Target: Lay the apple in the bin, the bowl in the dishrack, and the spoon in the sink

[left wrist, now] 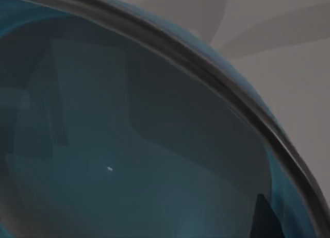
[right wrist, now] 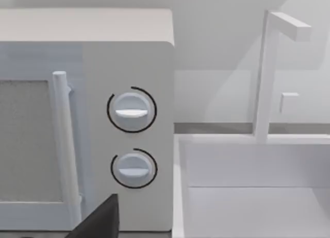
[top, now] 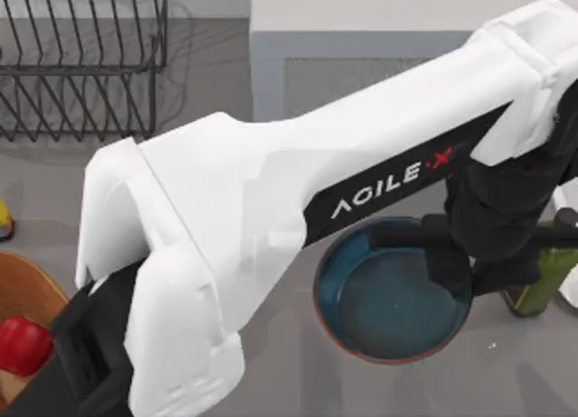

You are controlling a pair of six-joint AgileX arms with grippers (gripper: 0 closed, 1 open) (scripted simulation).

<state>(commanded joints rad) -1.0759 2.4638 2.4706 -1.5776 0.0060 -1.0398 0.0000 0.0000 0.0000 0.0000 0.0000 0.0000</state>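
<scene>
Top view: left fingers [top: 452,254] at bowl [top: 393,309] rim, spread untellable.

One wording is read in the top view: "AGILE·X" is printed in white letters, with a red X, on a black strip [top: 395,184] along the side of the white arm [top: 271,191] that crosses the picture. The letters are seen slanted, following the arm's line. No other brand, number or sign is made out there. On the microwave [right wrist: 129,68] in the right wrist view, two knobs are ringed by black arcs, but no figures or words are printed beside them. Nothing is read in the left wrist view.
</scene>
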